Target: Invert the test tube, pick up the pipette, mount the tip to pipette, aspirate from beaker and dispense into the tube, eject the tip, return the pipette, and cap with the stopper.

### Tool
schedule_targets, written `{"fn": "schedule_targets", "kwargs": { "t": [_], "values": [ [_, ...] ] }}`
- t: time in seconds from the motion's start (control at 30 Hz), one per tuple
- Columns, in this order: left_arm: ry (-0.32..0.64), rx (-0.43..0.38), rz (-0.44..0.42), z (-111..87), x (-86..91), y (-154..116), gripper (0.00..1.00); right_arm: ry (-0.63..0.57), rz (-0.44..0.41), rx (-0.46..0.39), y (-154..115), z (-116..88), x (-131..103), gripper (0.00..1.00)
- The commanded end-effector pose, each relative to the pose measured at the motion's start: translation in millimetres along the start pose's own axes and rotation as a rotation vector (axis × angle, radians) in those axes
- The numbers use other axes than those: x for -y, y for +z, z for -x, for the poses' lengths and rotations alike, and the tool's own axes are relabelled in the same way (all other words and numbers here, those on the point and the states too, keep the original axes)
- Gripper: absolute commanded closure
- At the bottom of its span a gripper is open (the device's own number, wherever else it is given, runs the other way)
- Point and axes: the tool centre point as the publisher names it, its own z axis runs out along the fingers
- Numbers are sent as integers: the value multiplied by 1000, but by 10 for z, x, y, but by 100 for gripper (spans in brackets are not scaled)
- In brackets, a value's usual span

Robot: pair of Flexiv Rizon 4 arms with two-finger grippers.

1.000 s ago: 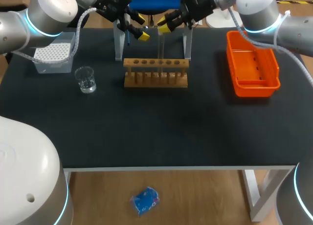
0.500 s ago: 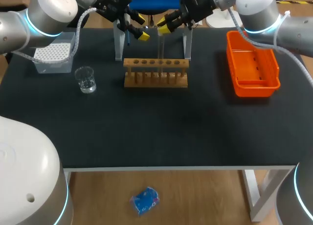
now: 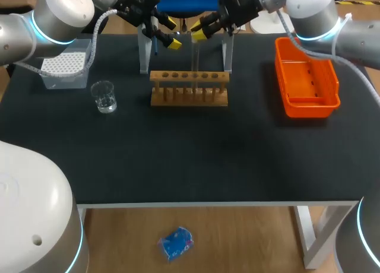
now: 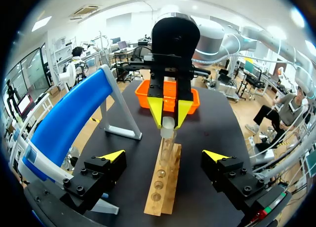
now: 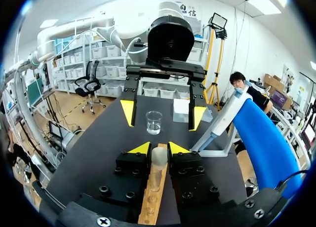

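Note:
A clear test tube [image 3: 195, 56] hangs upright over the wooden rack [image 3: 189, 88], with my right gripper [image 3: 200, 31] shut on its top end. In the right wrist view the tube [image 5: 157, 163] sits between the right gripper's [image 5: 159, 149] yellow tips, above the rack [image 5: 149, 209]. My left gripper [image 3: 166, 38] stands open just left of the tube, facing the right one. In the left wrist view its fingers [image 4: 114, 155] spread wide on either side of the tube [image 4: 165, 143] without touching it. The blue and white pipette [image 3: 181, 0] rests on its grey-white stand behind the rack.
A glass beaker [image 3: 104, 97] stands left of the rack, with the tip box [image 3: 64, 64] behind it at the far left. An orange tray [image 3: 306, 77] sits at the right. The near half of the black table [image 3: 196, 160] holds nothing.

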Motion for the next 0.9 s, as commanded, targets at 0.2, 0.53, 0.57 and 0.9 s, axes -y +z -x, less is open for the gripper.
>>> {"fn": "schedule_targets", "kwargs": {
  "t": [0.2,0.53,0.57,0.9],
  "values": [
    [-1,-3,4,8,5,-9,0,-7,-3,0,-27,-15,-22,100],
    [-1,-3,4,8,5,-9,0,1,-3,-1,-26,-56,15,100],
    [-1,-3,4,8,5,-9,0,3,-3,-2,-23,-57,19,100],
    [-1,-3,4,8,5,-9,0,12,-8,-7,1,-56,49,100]
  ]
}}
